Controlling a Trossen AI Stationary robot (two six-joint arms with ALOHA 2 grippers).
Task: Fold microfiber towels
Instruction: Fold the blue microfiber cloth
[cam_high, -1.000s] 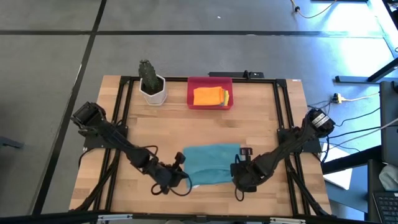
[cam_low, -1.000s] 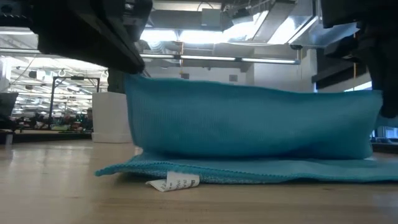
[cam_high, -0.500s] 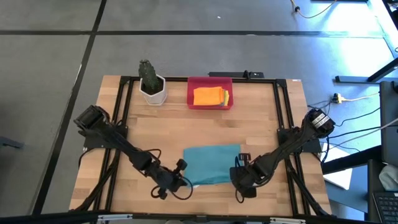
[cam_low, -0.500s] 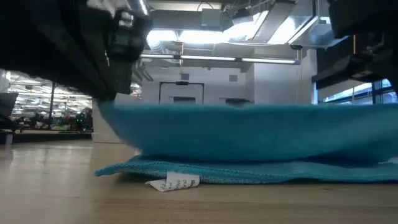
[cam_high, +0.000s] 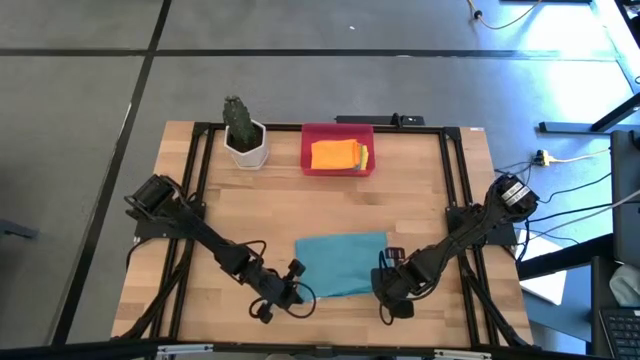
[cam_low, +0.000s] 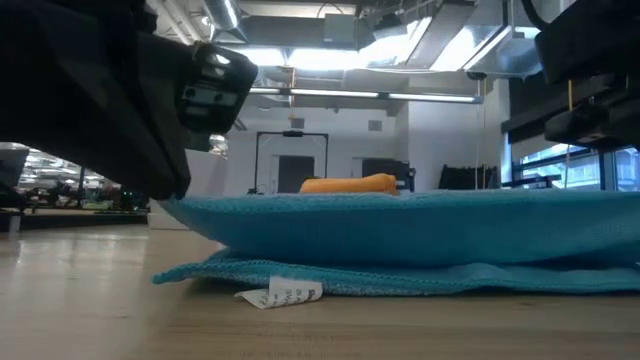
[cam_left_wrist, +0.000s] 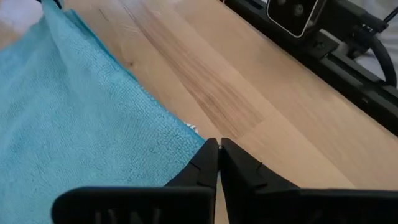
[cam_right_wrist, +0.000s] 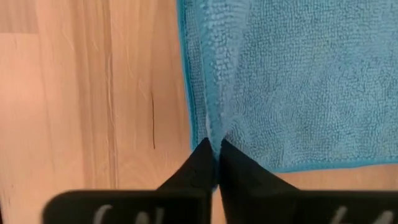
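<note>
Teal towel (cam_high: 341, 264) lies folded at the table's (cam_high: 420, 200) near centre, left gripper (cam_high: 296, 291) pinching its near-left corner, right gripper (cam_high: 385, 280) pinching its near-right edge, both closed tight.

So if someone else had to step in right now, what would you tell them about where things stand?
Left gripper: shut on the near left corner of the teal towel.
Right gripper: shut on its near right corner.
Both sit low at the near edge of the table.
Teal towel: lying mid-table, folded over once, top layer not yet let go.
Red tray at the far edge holds an orange towel and a yellow towel, already folded.
Left: release the corners, finish folding, then probably move it to the tray.
</note>
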